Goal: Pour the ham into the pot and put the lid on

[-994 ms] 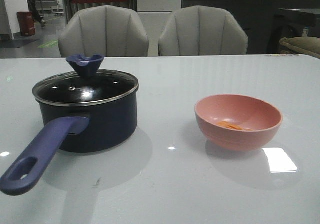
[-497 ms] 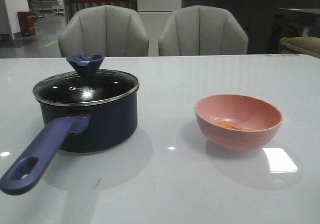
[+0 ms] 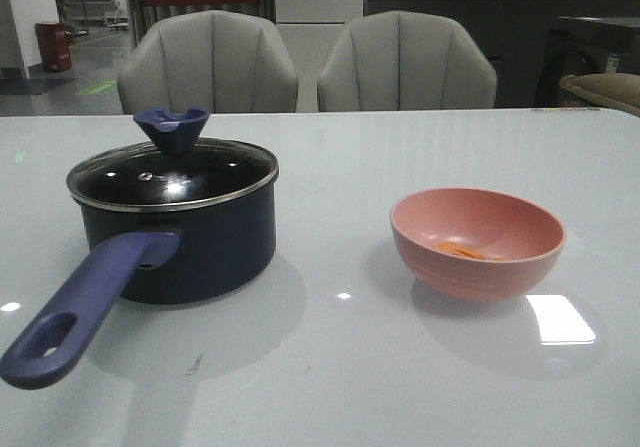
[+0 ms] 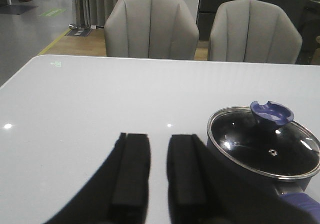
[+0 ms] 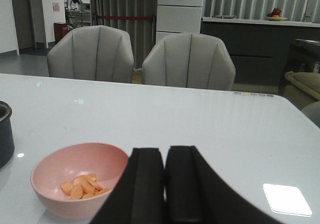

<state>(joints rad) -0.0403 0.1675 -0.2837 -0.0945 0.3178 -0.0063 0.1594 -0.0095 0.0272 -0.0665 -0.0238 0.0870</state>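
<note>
On the pale glossy surface (image 3: pixel 340 367) the pot (image 3: pixel 180 242) stands on the left side in the front view, its long purple-blue handle (image 3: pixel 85 302) running toward the camera and to the left, the oval hole at its near end. The lid (image 3: pixel 172 174) sits seated on the pot, its silver rim lying all around the pot's mouth and its dark blue flared knob (image 3: pixel 171 127) upright on top; through the glass the inside looks dark, with a few light glints. Well apart from the pot, on the right side, stands the salmon-pink bowl (image 3: pixel 478 242), upright, and in its bottom lies the ham (image 3: pixel 458 251) as a small cluster of orange slivers; the right wrist view shows these slivers (image 5: pixel 84 186) heaped on the floor of the bowl (image 5: pixel 55 171). The left end effector (image 4: pixel 159 171) hangs above the surface beside the pot, its two black fingers (image 4: pixel 131 171) parted by a narrow gap and holding nothing. The right end effector (image 5: pixel 165 186) hangs just beside the bowl, its fingers (image 5: pixel 146 186) drawn together with only a thin slit between them and nothing held. Two grey upholstered chairs (image 3: pixel 305 62) stand behind the far edge of the surface
</note>
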